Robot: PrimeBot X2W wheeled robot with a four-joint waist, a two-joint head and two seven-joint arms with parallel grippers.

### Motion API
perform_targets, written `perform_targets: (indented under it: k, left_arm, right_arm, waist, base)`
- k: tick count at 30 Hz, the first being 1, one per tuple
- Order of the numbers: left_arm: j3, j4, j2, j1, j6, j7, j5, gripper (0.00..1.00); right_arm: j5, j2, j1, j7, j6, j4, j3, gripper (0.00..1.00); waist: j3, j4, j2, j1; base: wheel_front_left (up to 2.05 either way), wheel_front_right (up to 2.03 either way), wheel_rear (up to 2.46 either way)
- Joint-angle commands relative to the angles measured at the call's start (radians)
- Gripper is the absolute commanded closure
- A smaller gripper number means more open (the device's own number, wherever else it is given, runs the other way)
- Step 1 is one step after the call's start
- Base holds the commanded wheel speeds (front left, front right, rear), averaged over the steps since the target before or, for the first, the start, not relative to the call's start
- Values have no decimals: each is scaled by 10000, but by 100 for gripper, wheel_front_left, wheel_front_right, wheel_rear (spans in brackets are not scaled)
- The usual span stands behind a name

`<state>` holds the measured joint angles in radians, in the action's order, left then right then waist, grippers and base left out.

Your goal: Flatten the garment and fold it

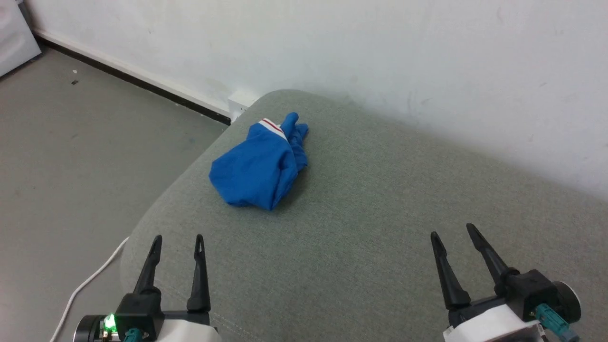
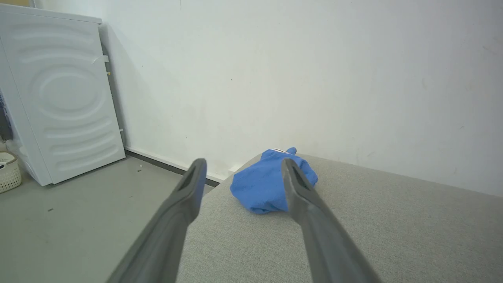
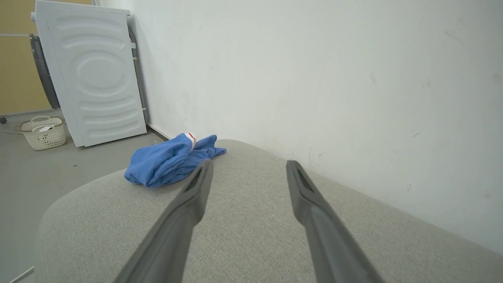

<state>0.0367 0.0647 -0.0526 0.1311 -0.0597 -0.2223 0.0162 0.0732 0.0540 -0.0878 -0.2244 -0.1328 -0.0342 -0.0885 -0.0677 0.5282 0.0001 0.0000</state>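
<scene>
**Both grippers wide open and empty, jersey bunched at the cushion's far left**

Nearest the head camera, the left gripper (image 1: pixel 178 237) and the right gripper (image 1: pixel 451 230) hover over the near part of a grey-green upholstered cushion (image 1: pixel 361 228). Each gripper's two dark fingers are spread wide apart with nothing between them. Beside the left gripper, a white cable (image 1: pixel 90 280) trails across the grey floor (image 1: pixel 71 142).

Farther on, the garment (image 1: pixel 256 166) lies in a crumpled heap on the cushion, close to its rounded left edge and far corner. It is well apart from both grippers and nearer the left one. It is royal blue, folded over itself, with a strip of white trim carrying a thin red stripe at its far end. No print is visible.

Behind it stands a white wall (image 1: pixel 380 57) with a dark skirting line. In the wrist views, a white ribbed appliance (image 2: pixel 63 98) stands against that wall, and a pale lattice basket (image 3: pixel 43 133) sits on the floor next to it.
</scene>
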Motion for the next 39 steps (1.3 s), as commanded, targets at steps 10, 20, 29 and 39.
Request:
perform_targets:
  k: [10, 20, 29, 39]
  left_arm:
    - [79, 116, 9, 251, -120, -315, 99, 0]
    - [87, 143, 12, 269, -122, -394, 121, 0]
    - [-47, 197, 7, -27, 53, -394, 368, 0]
    - [171, -1991, -817, -2782, 1340, 173, 805, 0]
  right_arm:
    - [159, -36, -200, -294, 20, -38, -71, 0]
    - [138, -38, -257, -373, 21, -12, -40, 0]
    - [-87, -38, -194, -373, 21, 103, 37, 0]
    - [-673, 236, 395, -373, 21, 730, 104, 0]
  waist:
    - [-47, 516, -1, 0]
    - [19, 681, -1, 0]
    - [426, 216, -1, 0]
    - [2256, -1018, -1, 0]
  base:
    - [0, 0, 0]
    - [0, 0, 0]
    - [0, 0, 0]
    - [0, 0, 0]
